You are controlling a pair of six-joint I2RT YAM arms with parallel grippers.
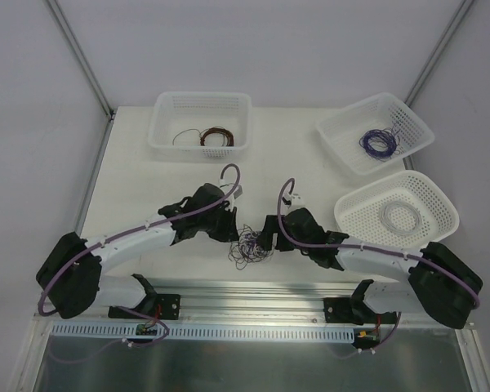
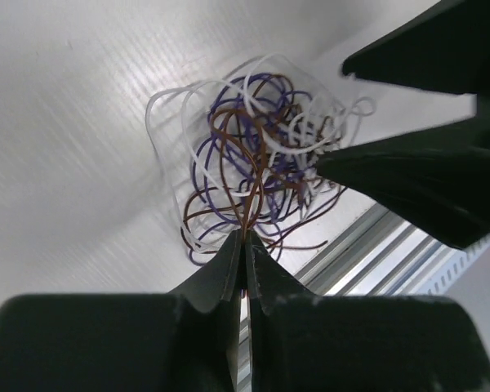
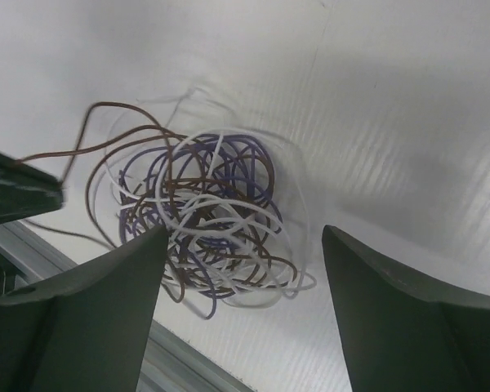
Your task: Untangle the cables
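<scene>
The cables (image 1: 249, 245) are a small clump of thin brown, purple and white wires lying on the white table between my two grippers. My left gripper (image 1: 233, 233) is at the clump's left side. In the left wrist view it (image 2: 245, 241) is shut on a brown wire that comes out of the clump (image 2: 257, 155). My right gripper (image 1: 265, 237) is at the clump's right side. In the right wrist view it (image 3: 245, 237) is open, with the clump (image 3: 208, 220) by its left finger (image 3: 114, 302) and nothing held.
A white basket (image 1: 200, 98) at the back holds a red-brown coil (image 1: 216, 136). A second basket (image 1: 408, 110) at the back right holds a purple coil (image 1: 378, 143). A third (image 1: 437, 192) holds a whitish coil (image 1: 400, 216). A metal rail (image 1: 253, 290) runs along the near edge.
</scene>
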